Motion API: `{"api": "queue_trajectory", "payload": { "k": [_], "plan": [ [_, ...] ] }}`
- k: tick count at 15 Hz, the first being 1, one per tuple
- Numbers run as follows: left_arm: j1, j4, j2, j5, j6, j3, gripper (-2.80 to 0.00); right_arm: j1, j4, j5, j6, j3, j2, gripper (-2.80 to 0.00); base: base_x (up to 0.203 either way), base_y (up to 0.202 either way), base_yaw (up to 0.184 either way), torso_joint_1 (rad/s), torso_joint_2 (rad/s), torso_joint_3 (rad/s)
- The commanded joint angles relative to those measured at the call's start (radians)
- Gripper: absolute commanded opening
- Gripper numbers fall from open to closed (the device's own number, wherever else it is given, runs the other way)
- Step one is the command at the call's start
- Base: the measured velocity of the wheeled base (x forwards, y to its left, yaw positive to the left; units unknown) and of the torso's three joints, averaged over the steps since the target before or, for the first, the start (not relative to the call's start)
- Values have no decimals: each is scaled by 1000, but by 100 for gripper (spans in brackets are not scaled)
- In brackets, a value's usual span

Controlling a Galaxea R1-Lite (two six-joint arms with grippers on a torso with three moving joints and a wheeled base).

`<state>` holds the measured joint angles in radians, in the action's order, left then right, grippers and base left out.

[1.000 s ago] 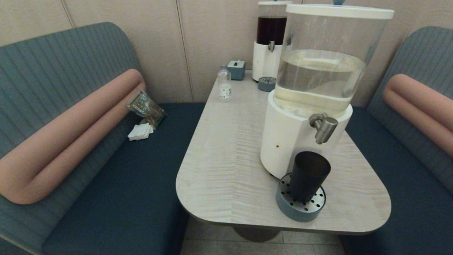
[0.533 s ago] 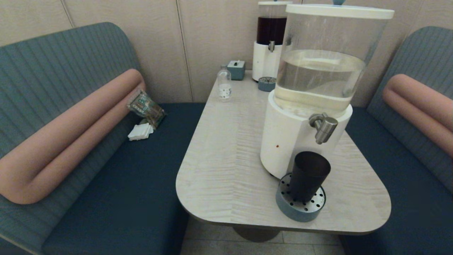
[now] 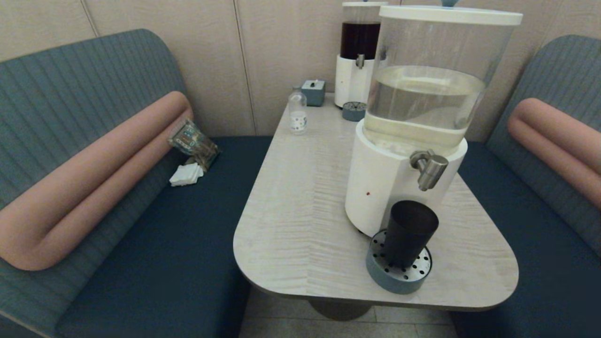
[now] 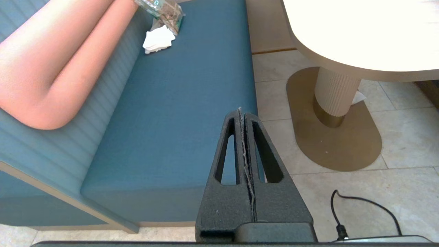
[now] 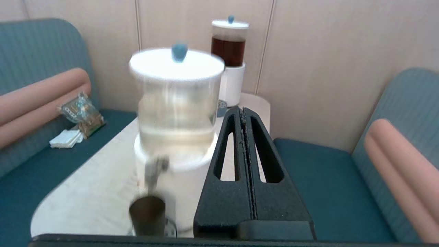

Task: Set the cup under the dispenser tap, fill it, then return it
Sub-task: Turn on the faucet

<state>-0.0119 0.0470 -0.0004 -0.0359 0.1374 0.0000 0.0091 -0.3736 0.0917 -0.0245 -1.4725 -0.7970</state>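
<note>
The black cup (image 3: 407,233) stands upright on the round blue-grey drip tray (image 3: 399,273) at the table's near right, directly below the brushed-steel dispenser tap (image 3: 428,168) of the big white-based dispenser (image 3: 413,117). From the right wrist, the cup (image 5: 147,215) and tap (image 5: 155,169) show blurred. Neither arm appears in the head view. My right gripper (image 5: 242,110) is shut and empty, off the table's near right, away from the cup. My left gripper (image 4: 239,111) is shut and empty, in front of the left bench's near end.
A small clear bottle (image 3: 297,112), a blue-grey box (image 3: 313,92) and the dark-liquid dispenser (image 3: 358,54) with its own drip tray (image 3: 353,111) stand at the table's far end. A snack packet (image 3: 193,141) and napkins (image 3: 186,174) lie on the left bench.
</note>
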Motion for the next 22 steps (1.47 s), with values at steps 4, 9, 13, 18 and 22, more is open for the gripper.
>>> {"api": "queue_trajectory", "payload": {
  "k": [4,9,13,18,22],
  "plan": [
    [0,1,2,-1,1,0,-280,50,-481,-2,4,-456,-625,-280,0,0,0,0,0,0],
    [0,1,2,-1,1,0,-280,95,-603,183,-4,-412,-742,-280,0,0,0,0,0,0],
    [0,1,2,0,1,0,-280,132,-576,186,-2,-370,-743,-280,0,0,0,0,0,0],
    [0,-1,2,-1,1,0,-280,149,-400,179,-70,-198,-736,-280,0,0,0,0,0,0],
    [0,0,2,0,1,0,-280,170,-316,177,-97,-185,-773,-280,0,0,0,0,0,0]
  ]
}}
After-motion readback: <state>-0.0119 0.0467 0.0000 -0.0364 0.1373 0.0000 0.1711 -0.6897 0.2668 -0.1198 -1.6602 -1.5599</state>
